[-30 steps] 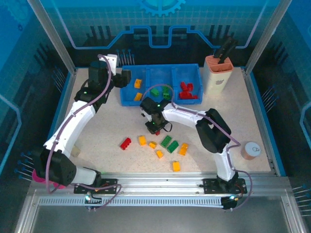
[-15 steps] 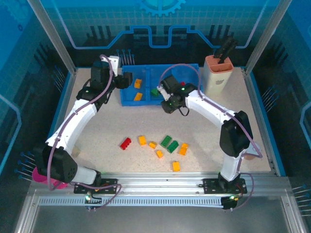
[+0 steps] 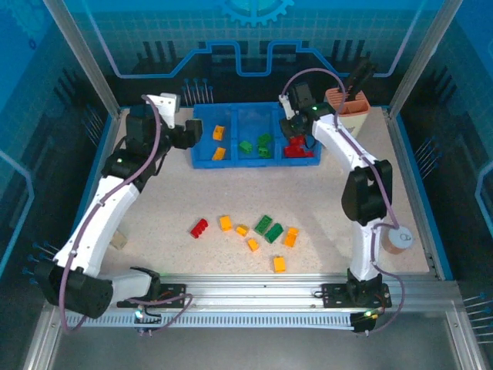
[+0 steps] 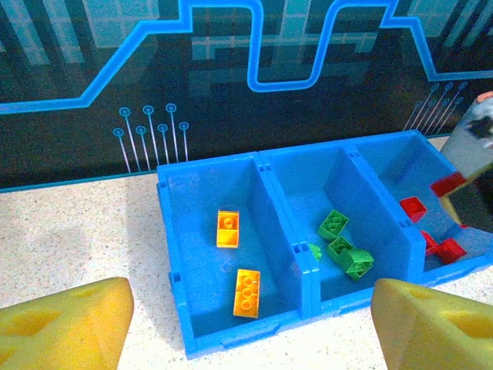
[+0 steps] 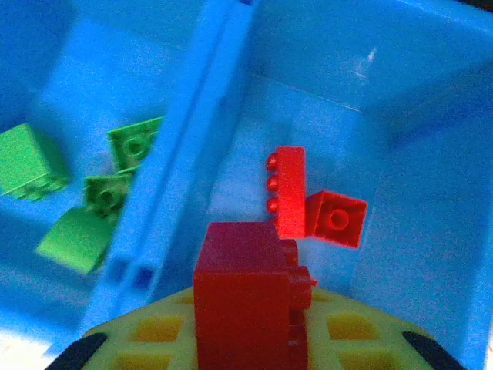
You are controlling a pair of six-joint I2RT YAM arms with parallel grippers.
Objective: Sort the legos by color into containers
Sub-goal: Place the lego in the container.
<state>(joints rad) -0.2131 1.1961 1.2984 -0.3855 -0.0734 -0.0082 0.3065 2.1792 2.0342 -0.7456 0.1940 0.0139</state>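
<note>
The dark red studded plastic lego brick point(image 5: 245, 297) is clamped between the yellow gridded pads point(image 5: 154, 333) of the right gripper point(image 5: 246, 312). In the right wrist view its studs face right. It hangs above the right-hand compartment of the wide, low blue plastic tray point(image 5: 208, 116). At least three loose red bricks point(image 5: 286, 193) lie on that compartment's floor, two of them touching each other. Beyond the divider wall, green bricks point(image 5: 137, 145) lie in the middle compartment. Seen from above, the right arm point(image 3: 362, 193) rises from its base along the right side of the table. It then angles left over the tray, close to the peach-and-white tool holder point(image 3: 347, 119).

The left gripper point(image 4: 248, 316) holds nothing and its jaws stand wide apart. Its yellow foam fingertips point(image 4: 62, 324) sit at the two lower corners of the left wrist view, aimed at the tray's front wall. In that view two orange-yellow bricks point(image 4: 227, 229) lie in the left compartment. Seen from above, the left arm point(image 3: 108, 200) leans up the left side of the table, with its gripper just beside the tray's left end.

Eight loose legos lie scattered on the speckled table point(image 3: 200, 185), between the arm bases and the tray and well apart from both grippers. They are one red brick point(image 3: 199, 227), two green ones point(image 3: 269, 228) side by side, and five orange-yellow ones point(image 3: 225, 223).
</note>
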